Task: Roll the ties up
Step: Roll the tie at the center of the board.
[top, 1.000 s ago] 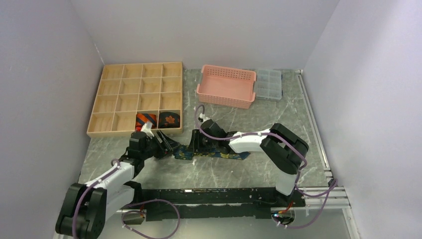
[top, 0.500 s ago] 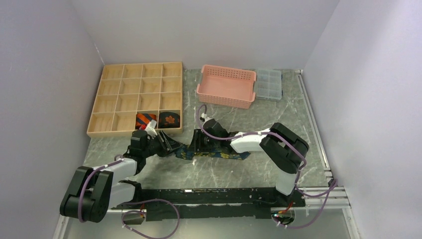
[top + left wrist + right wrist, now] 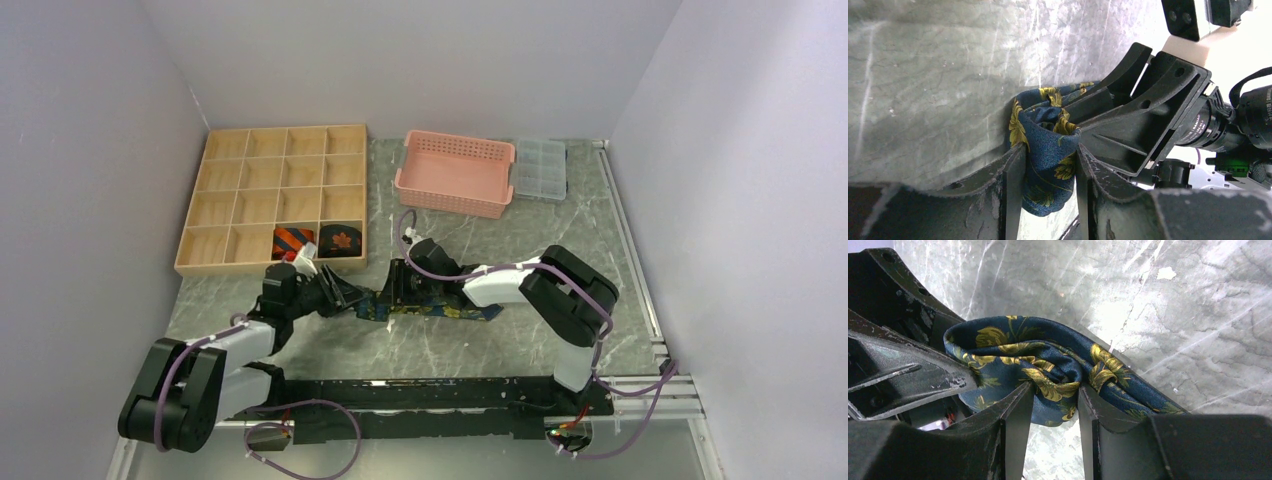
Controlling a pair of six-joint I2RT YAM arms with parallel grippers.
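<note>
Floral tie point(image 3: 450, 312) lies left-right; your left end effector point(image 3: 1050, 148) and right end effector point(image 3: 1053, 391) both clamp its rolled left end.

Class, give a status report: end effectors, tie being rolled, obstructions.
Left end effector shut on floral tie; right end effector too. Tie partly rolled, tail lying flat. End effectors crowd each other.

Top external looks down from afar over the whole table point(image 3: 500, 340); both wrist views sit close, facing each other across the floral tie point(image 3: 1048, 150).
</note>
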